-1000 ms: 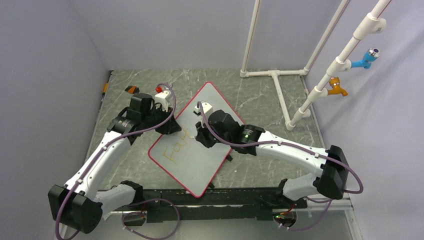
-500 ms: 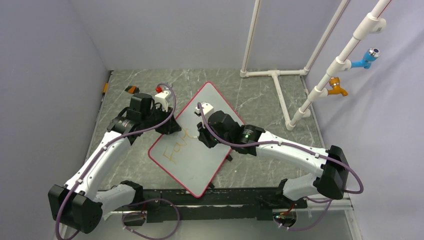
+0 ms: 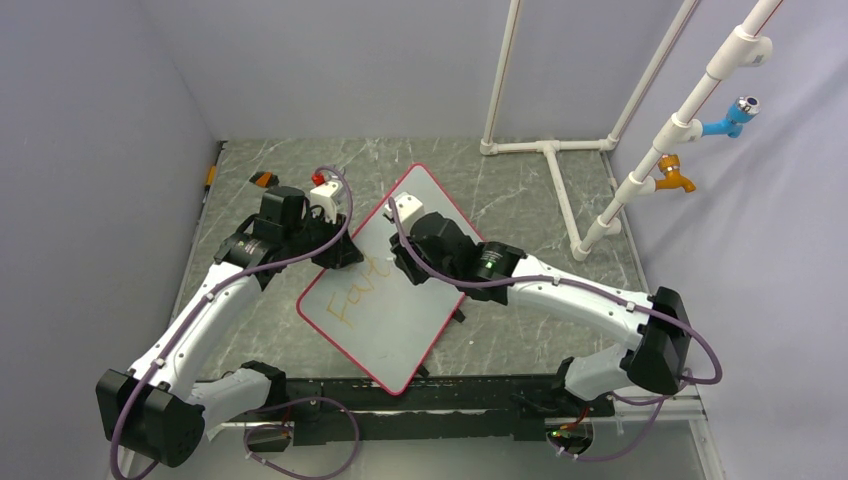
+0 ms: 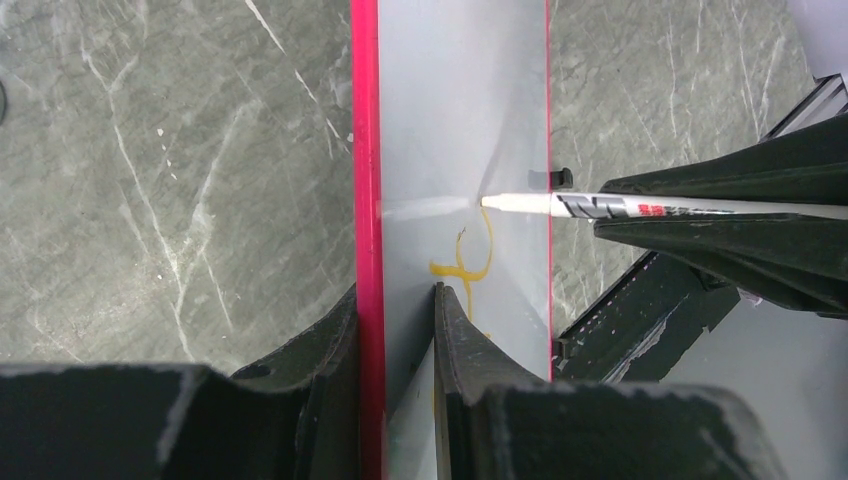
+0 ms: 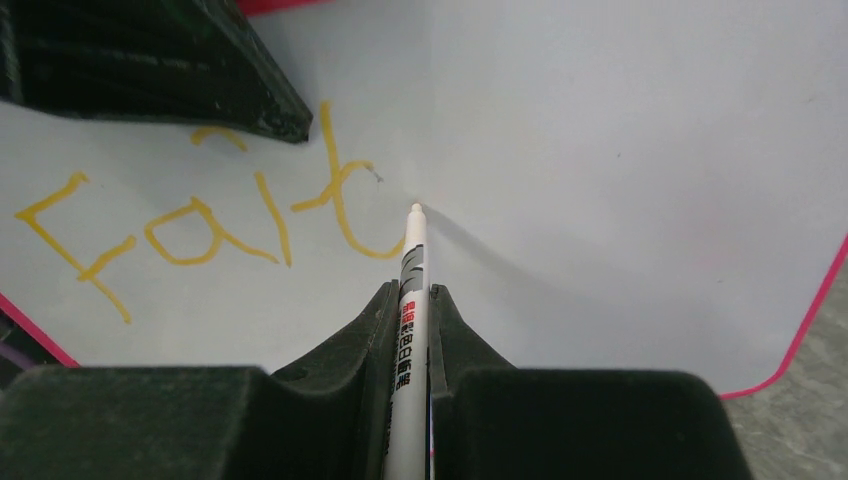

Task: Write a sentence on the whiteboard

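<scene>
Nearest the arm bases, the whiteboard is held tilted and skewed over the grey marble table, one corner aimed at the near edge. Halfway up, the left gripper is clamped on its red rim. The right gripper pinches a white marker, tip meeting the board just past the sentence, which reads "Fait". A white pipe frame stands at the back.
</scene>
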